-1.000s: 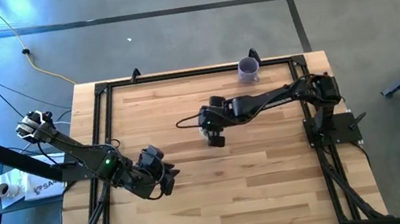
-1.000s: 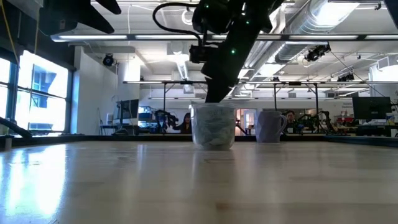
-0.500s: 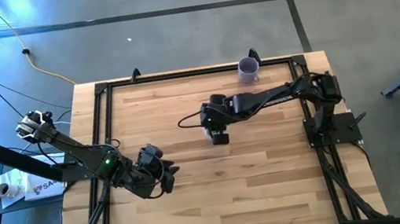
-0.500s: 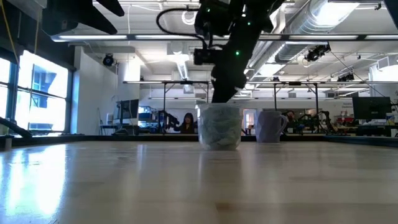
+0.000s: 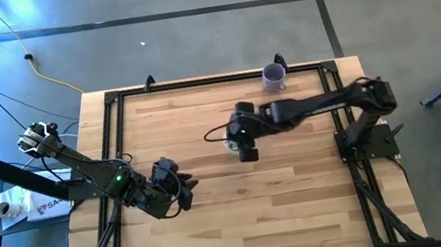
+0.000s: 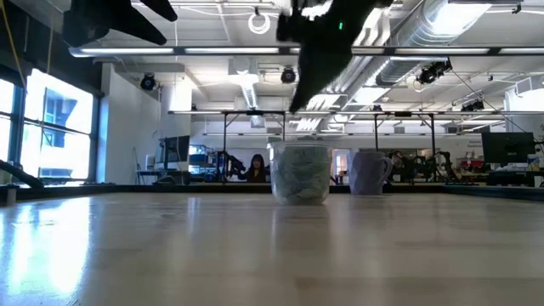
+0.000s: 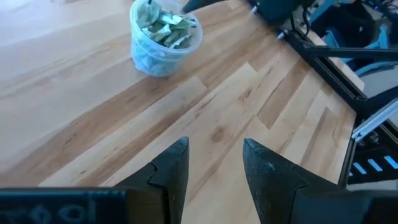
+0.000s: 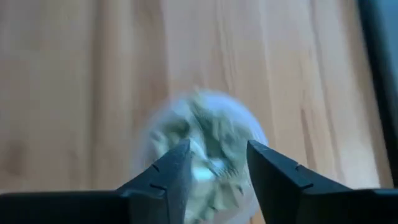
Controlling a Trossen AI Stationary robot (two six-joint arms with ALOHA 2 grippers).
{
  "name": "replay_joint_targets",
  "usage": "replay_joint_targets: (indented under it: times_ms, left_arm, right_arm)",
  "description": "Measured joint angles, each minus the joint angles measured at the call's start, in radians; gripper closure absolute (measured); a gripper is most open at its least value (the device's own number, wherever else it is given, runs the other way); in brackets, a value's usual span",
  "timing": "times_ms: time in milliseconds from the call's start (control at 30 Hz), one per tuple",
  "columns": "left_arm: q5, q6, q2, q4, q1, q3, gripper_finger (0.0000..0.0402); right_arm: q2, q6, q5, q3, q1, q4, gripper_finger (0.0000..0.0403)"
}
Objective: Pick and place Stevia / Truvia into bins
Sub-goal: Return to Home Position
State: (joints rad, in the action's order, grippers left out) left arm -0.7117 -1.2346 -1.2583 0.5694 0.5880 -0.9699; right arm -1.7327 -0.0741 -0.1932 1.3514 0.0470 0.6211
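Note:
The clear plastic cup (image 5: 230, 146) stands upright on its base near the table's middle, filled with crumpled pale green and white packets (image 7: 163, 25). It also shows in the low view (image 6: 300, 172) and, blurred, in the right wrist view (image 8: 205, 152). My right gripper (image 5: 246, 148) hangs open right above the cup, its fingers (image 8: 171, 171) clear of the rim. In the low view its dark end (image 6: 299, 102) sits a short way over the cup. My left gripper (image 7: 214, 162) is open over bare wood toward the table's left near part (image 5: 183, 190).
A purple cup (image 5: 274, 75) stands at the table's far edge, behind and to the right of the clear cup; the low view shows it too (image 6: 368, 172). A black frame rail (image 5: 197, 81) runs around the table. People sit in the room beyond.
My right gripper moved a little toward the table's right edge and then rose up off the clear cup. The cup slid slightly to the right with it early on and has stood still since. The left arm kept still.

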Motion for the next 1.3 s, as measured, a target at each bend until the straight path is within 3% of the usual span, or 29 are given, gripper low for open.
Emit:
replay_joint_targets:
  times_ms: [200,300,400,533,633,700,800,967,1300]
  left_arm:
    - [-0.010,0.003,0.012,-0.039,0.000,0.000,0.0218]
    - [-0.010,0.056,0.038,-0.068,0.000,0.001,0.0218]
    - [0.006,0.075,0.070,-0.095,0.001,0.000,0.0218]
    - [0.146,0.058,0.087,-0.141,0.002,0.000,0.0218]
    - [0.161,0.207,0.083,-0.201,-0.004,0.000,0.0218]
    - [0.227,0.283,0.083,-0.228,-0.052,0.000,0.0218]
    - [0.316,0.377,0.085,-0.248,-0.150,0.004,0.0218]
    - [0.462,0.517,0.129,-0.381,-0.308,0.066,0.0218]
    - [0.573,0.641,0.397,-0.507,-0.541,0.282,0.0218]
  right_arm:
    - [0.139,0.028,-0.126,0.002,-0.055,-0.061,0.0236]
    - [0.208,0.139,-0.135,0.002,-0.067,-0.088,0.0233]
    - [0.281,0.261,-0.101,0.002,-0.078,-0.082,0.0235]
    - [0.385,0.439,0.015,0.002,-0.089,-0.080,0.0240]
    - [0.461,0.460,0.133,0.002,-0.107,-0.062,0.0242]
    - [0.510,0.441,0.190,0.002,-0.125,-0.011,0.0241]
    - [0.571,0.469,0.173,-0.009,-0.134,0.104,0.0238]
    - [0.686,0.478,0.191,-0.136,-0.038,0.148,0.0233]
    - [1.003,0.431,0.447,-0.562,0.369,-0.241,0.0241]
